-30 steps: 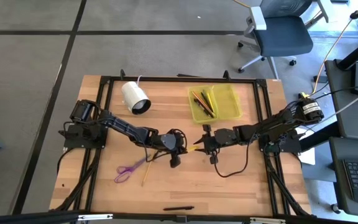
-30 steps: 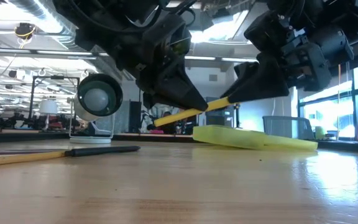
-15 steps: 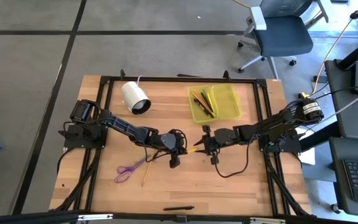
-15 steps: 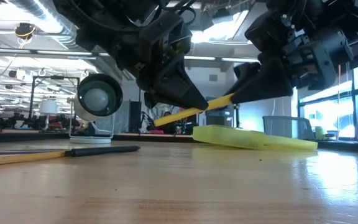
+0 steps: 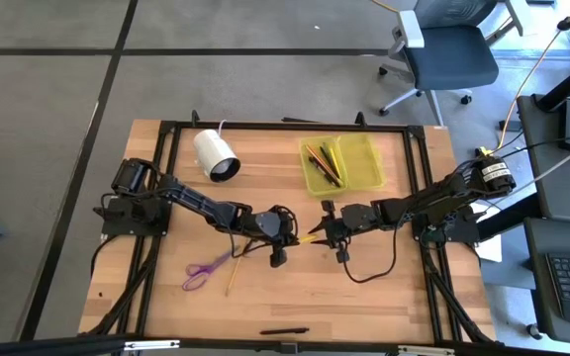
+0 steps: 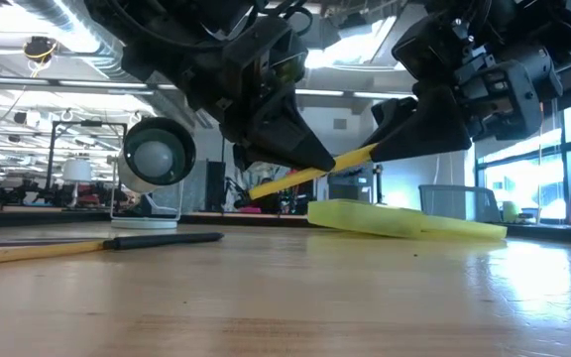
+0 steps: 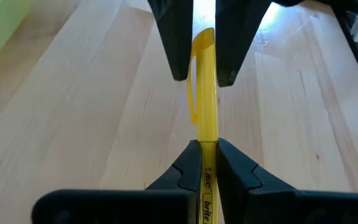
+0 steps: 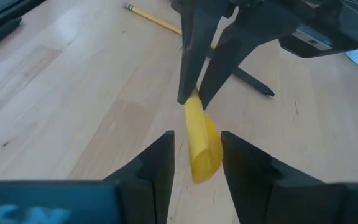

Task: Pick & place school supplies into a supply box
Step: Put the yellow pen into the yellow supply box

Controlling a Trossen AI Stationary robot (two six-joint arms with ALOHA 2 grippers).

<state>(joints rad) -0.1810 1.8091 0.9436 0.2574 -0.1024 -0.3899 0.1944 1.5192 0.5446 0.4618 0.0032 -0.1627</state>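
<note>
Mid-air handover of a yellow pen [image 5: 311, 237] at the centre of the high view. The left gripper [image 5: 287, 237] pinches the pen's barrel between closed fingers; the right gripper [image 5: 327, 233] faces it with fingers spread either side of the capped end, not yet touching it. The supply box [image 5: 343, 164] lies open in the upper middle of the frame, a few pens already inside.

Judged step: transfer from left to right arm. Next, the right fingers must close on the cap before the left ones release.

The right wrist view reveals the gap beside the pen more clearly than the high view. The low view shows the pen [image 6: 305, 175] held clear above the table [image 6: 285, 297]. The high view shows purple scissors [image 5: 202, 271] at lower left.
</note>
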